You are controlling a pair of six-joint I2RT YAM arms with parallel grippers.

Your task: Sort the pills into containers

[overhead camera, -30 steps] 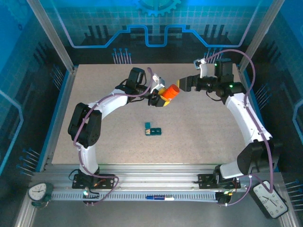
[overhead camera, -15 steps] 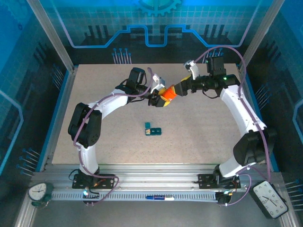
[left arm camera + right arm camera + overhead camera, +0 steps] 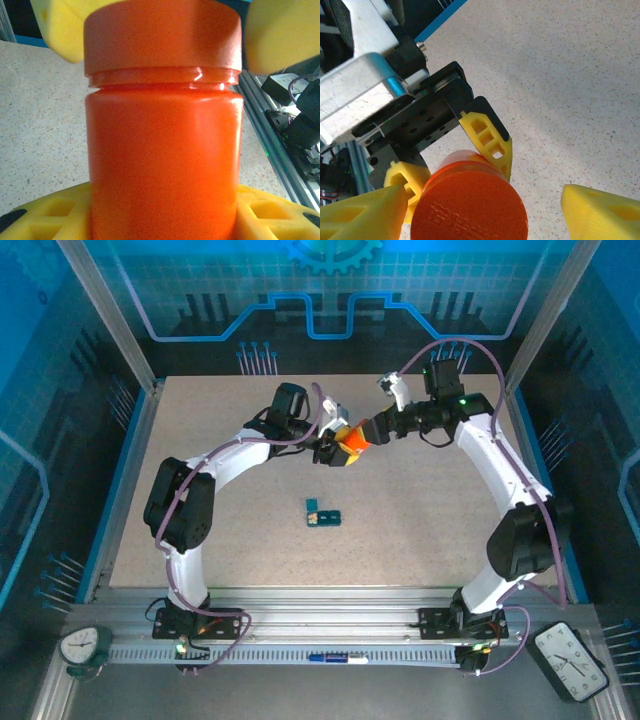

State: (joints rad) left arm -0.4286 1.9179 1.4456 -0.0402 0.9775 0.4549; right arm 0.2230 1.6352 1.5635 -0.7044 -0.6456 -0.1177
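Containers (image 3: 323,513): dark-teal plastic strip of small square cells joined in a row, lying flat with its long side running left to right

Containers, detail: a paler patch shows at the strip's left end, too small to make out; what the cells hold cannot be told

Containers, position: on the worktop (image 3: 430,530), about midway between its left and right edges and somewhat nearer the near edge than the far one; well apart from both grippers, nothing touching it

Orange bottle (image 3: 353,439): cylindrical, with a glossy orange body (image 3: 162,155) and a matt orange cap (image 3: 470,207) that bears raised lettering on top

Orange bottle, position: held over the far half of the worktop, beyond the strip, tilted with the cap pointing toward the right arm

Left gripper (image 3: 338,447): jaws closed on the orange bottle, the yellow fingers (image 3: 272,215) pressed against the lower body on either side

Right gripper (image 3: 372,430): jaws spread, one yellow finger (image 3: 602,212) on each side of the cap; the right wrist view shows a plain gap between the cap and one finger, while the other sits close against the cap and contact cannot be told

Worktop: speckled beige board, blue strips along its left and right edges
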